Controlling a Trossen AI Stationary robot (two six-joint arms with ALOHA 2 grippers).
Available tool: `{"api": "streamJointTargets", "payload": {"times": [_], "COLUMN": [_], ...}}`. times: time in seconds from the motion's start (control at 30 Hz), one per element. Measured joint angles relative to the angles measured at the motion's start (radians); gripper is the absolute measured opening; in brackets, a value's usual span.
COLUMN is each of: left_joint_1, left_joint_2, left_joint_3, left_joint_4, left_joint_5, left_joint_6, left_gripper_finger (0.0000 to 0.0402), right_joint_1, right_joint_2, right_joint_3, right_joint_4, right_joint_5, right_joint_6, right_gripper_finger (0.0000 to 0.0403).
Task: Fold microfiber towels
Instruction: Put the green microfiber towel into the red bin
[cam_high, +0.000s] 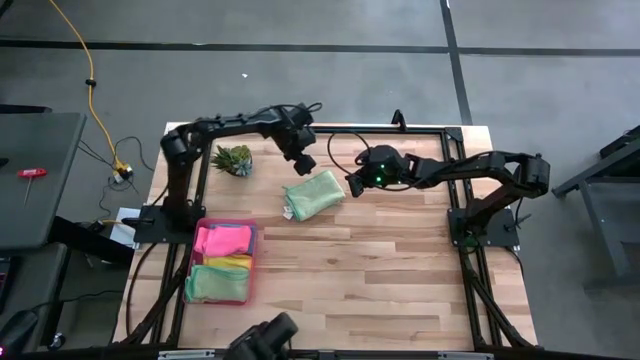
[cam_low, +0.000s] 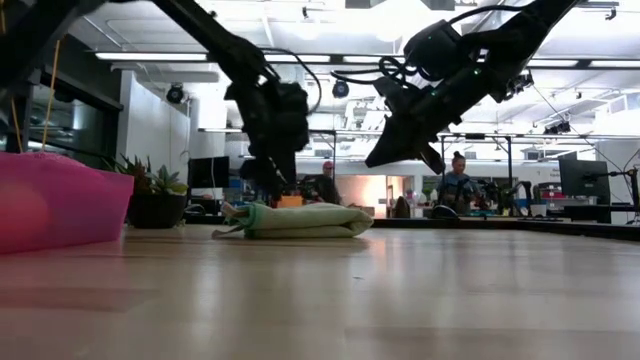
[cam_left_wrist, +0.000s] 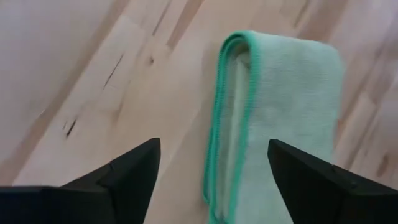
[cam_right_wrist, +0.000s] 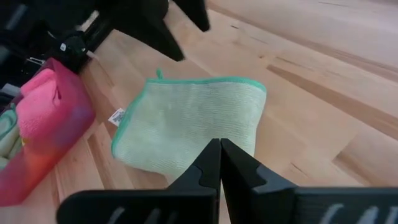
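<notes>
One pale green towel (cam_high: 314, 193) lay folded on the tabletop (cam_high: 380, 270) between the two arms, and three more folded cloths sat in the pink tray (cam_high: 254, 262) near the tabletop's left edge: a hot pink towel (cam_high: 222, 239), a yellow towel (cam_high: 232, 262) showing as a thin strip, and a second pale green towel (cam_high: 217, 283). One small spiky plant (cam_high: 233, 158) stood beside the left arm. Only the low view showed the folded towel as a flat, layered bundle with both tools hanging clear above it and people in the room behind. Only the left wrist view showed the teal-stitched layered edge up close. The left tool (cam_high: 304, 163) hovered just above the towel's far edge, fingers spread wide, holding nothing. The right tool (cam_high: 354, 186) hung just beside the towel's right edge, fingers pressed together, empty.
</notes>
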Motion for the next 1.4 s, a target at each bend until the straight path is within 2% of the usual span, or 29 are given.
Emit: {"api": "streamJointTargets", "payload": {"times": [0.23,0.37,0.6,0.8,1.13,1.27,1.4], "left_joint_1": [-0.019,-0.026,-0.052,-0.062,-0.093,-0.112,-0.121], "left_joint_2": [0.097,0.116,0.116,0.117,0.183,0.183,0.184], "left_joint_3": [0.048,0.048,0.043,0.043,0.047,0.047,0.047], "left_joint_4": [-0.038,-0.039,-0.027,-0.019,-0.013,-0.017,-0.04], "left_joint_5": [0.017,0.128,0.045,0.053,0.077,0.048,0.082], "left_joint_6": [-0.001,-0.015,-0.009,-0.019,-0.071,-0.057,-0.064], "left_gripper_finger": [0.0298,0.0297,0.0296,0.0296,0.0296,0.0295,0.0282], "right_joint_1": [0.017,0.028,0.051,0.074,0.109,0.108,0.108], "right_joint_2": [0.0,0.0,-0.019,-0.114,-0.308,-0.357,-0.384], "right_joint_3": [0.0,0.0,0.0,0.0,0.0,0.0,0.0], "right_joint_4": [0.0,0.0,-0.011,-0.069,-0.142,-0.171,-0.203], "right_joint_5": [-0.052,-0.069,-0.072,-0.07,0.018,0.054,0.083], "right_joint_6": [-0.002,-0.008,-0.021,-0.037,-0.048,-0.056,-0.064], "right_gripper_finger": [0.0,0.0,0.0,0.0,0.0,0.0,0.0]}}
